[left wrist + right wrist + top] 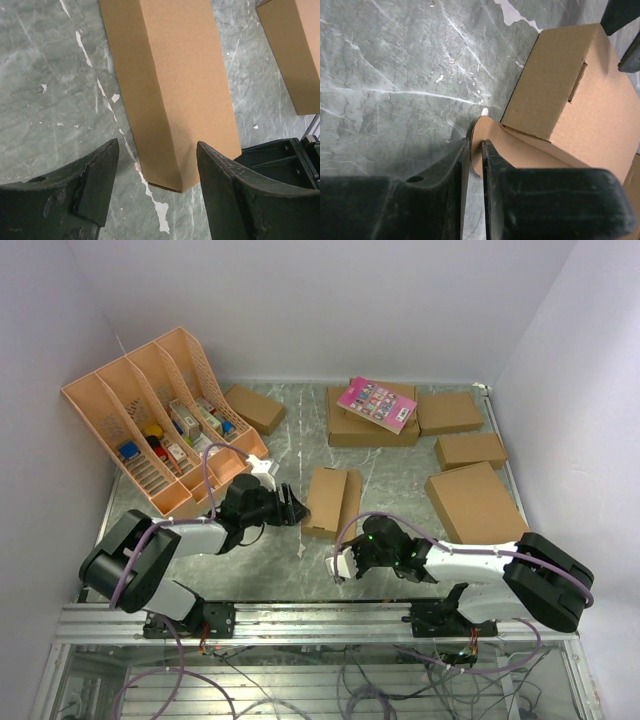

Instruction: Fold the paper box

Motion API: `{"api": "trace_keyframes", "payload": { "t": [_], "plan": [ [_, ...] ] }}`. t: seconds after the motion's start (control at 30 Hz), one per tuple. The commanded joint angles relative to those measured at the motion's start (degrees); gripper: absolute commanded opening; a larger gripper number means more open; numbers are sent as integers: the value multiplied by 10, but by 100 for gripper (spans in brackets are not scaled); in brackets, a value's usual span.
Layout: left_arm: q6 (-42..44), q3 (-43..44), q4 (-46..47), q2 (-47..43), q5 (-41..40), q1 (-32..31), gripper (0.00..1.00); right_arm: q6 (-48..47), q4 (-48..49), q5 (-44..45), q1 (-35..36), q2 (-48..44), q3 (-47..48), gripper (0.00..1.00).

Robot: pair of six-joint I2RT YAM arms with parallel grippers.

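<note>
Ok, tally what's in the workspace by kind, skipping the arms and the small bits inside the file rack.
the paper box: 1
other brown boxes: 5
pink card: 1
peach file rack: 1
Total: 8

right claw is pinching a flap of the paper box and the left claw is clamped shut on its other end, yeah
Not quite: the left claw is open, not clamped shut; the left wrist view shows its fingers wide apart with the paper box end between them. The right claw is still closing on a flap, not pinching it yet.
</note>
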Motion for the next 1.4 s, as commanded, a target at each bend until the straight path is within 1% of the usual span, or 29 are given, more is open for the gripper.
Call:
{"api": "trace_keyframes", "payload": {
  "t": [0.0, 0.1, 0.3, 0.5, 0.7, 0.83, 0.97, 1.1, 1.37],
  "plan": [
    [7, -3, 53, 27, 24, 3, 73, 31, -4, 5, 2, -3, 11, 14],
    [9, -2, 56, 36, 24, 3, 72, 55, -16, 7, 1, -6, 21, 9],
    [26, 4, 25, 49, 6, 3, 72, 99, -38, 1, -9, -16, 40, 5],
    [31, 7, 10, 56, -5, 3, 70, 130, -65, -18, -33, -17, 63, 3],
    [32, 13, 8, 65, -5, 3, 69, 172, -73, -35, -57, -12, 72, 0],
    [36, 14, 1, 66, -8, 3, 69, 208, -83, -57, -87, -3, 87, 0],
    [35, 14, 3, 69, -9, 3, 69, 249, -70, -78, -124, 3, 91, 0],
    [34, 15, 5, 75, -7, 3, 69, 246, -83, -103, -126, 10, 101, 0],
    [37, 17, 2, 81, -6, 3, 69, 270, -103, -112, -139, 34, 126, 0]
  ]
}}
